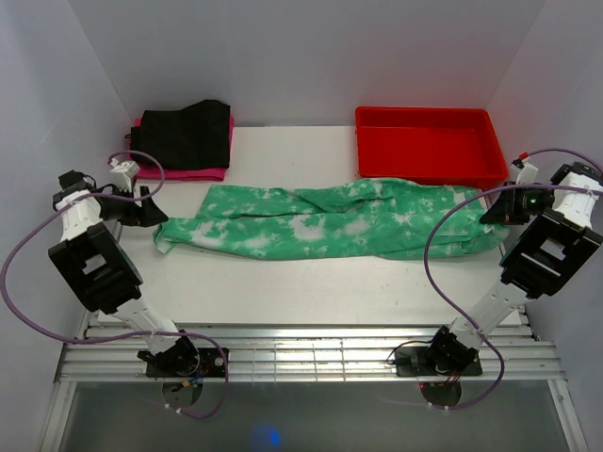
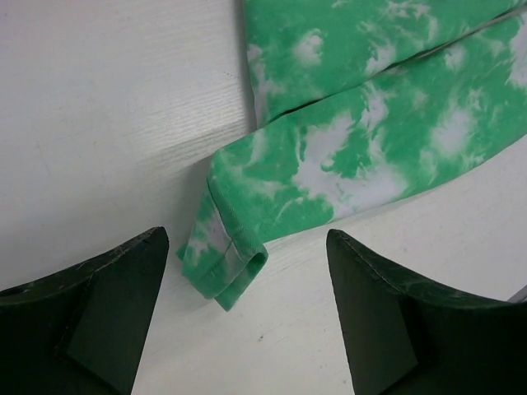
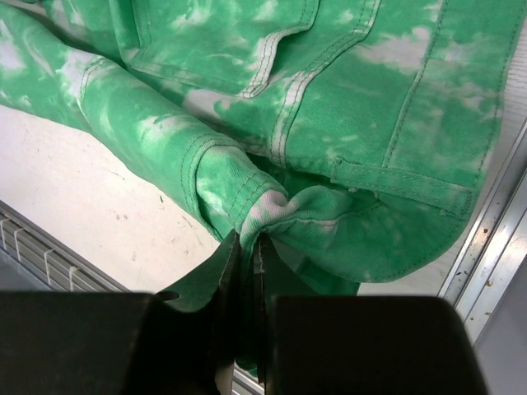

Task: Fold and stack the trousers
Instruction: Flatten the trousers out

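White laminate covers the desk (image 1: 283,282), which fills the middle of the overhead view. Across its centre the trousers (image 1: 330,221) lie stretched sideways, bright green with blotchy white patches. The legs run toward the left of the frame. The waist end lies at the right, where the cloth reaches the front wall of a red tray (image 1: 424,141) in the upper right. In the upper left a folded black garment (image 1: 184,137) rests on a pink garment (image 1: 188,173), both apart from the trousers.

At the right edge of the overhead view, the right end effector (image 1: 499,209) is at the waist end of the trousers. Its wrist view shows the two dark fingers pressed almost together at the bottom centre, pinching a bunched fold of green fabric between them. The waistband (image 3: 395,181) and the pocket stitching spread across the upper part of that frame.

At the left of the overhead view, the left end effector (image 1: 151,209) is at the far end of the legs, beside their tip. Its fingers stand wide apart and hold nothing. In its wrist view the leg cuff (image 2: 226,276) lies on the desk in the gap between the two fingers at the lower centre. The rest of the leg runs off to the upper right of the frame.
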